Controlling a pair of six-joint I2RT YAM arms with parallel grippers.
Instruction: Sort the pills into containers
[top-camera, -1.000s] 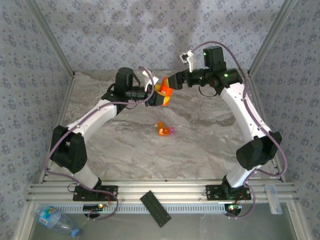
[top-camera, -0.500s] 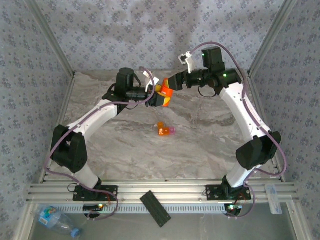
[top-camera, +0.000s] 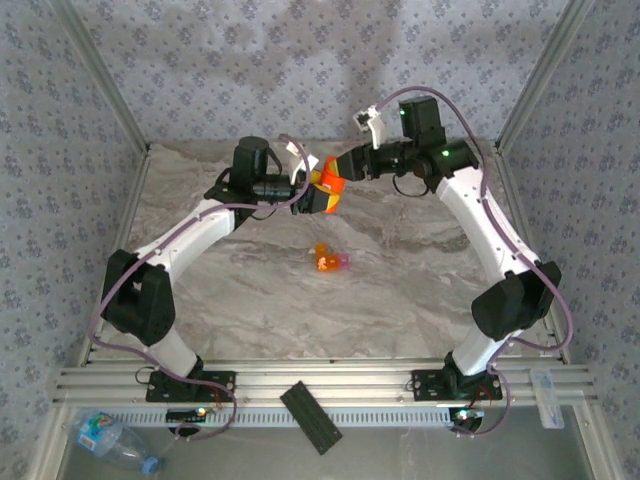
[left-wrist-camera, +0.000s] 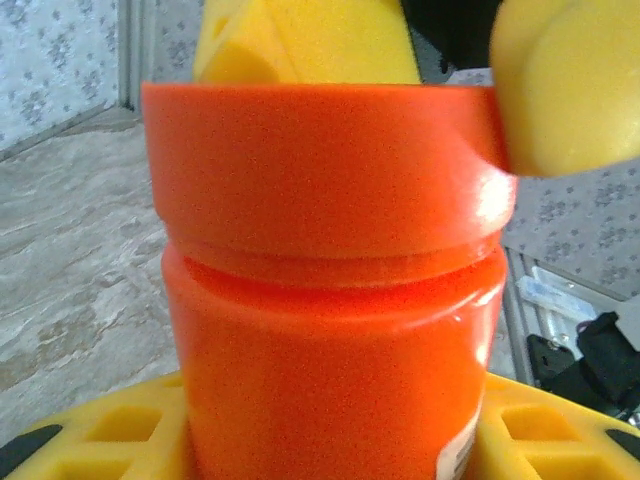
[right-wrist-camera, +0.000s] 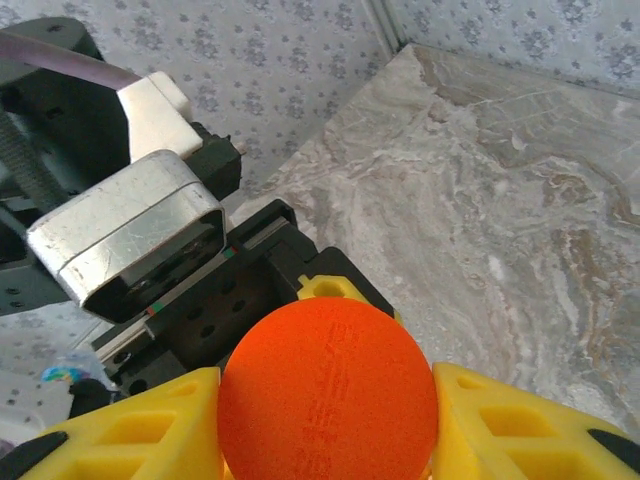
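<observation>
The left gripper (top-camera: 316, 197) pinches the pill bottle (left-wrist-camera: 330, 330) while the right gripper (right-wrist-camera: 328, 420) clamps its cap (right-wrist-camera: 328, 385), not yet off; the small compartment (top-camera: 327, 261) lies below both, nothing visibly sorted.

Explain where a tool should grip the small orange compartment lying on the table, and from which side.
Grip the orange compartment across its boxy body, coming straight down from above: it lies flat on the open table, and the pink piece joined on its right looks too thin to hold.
</observation>
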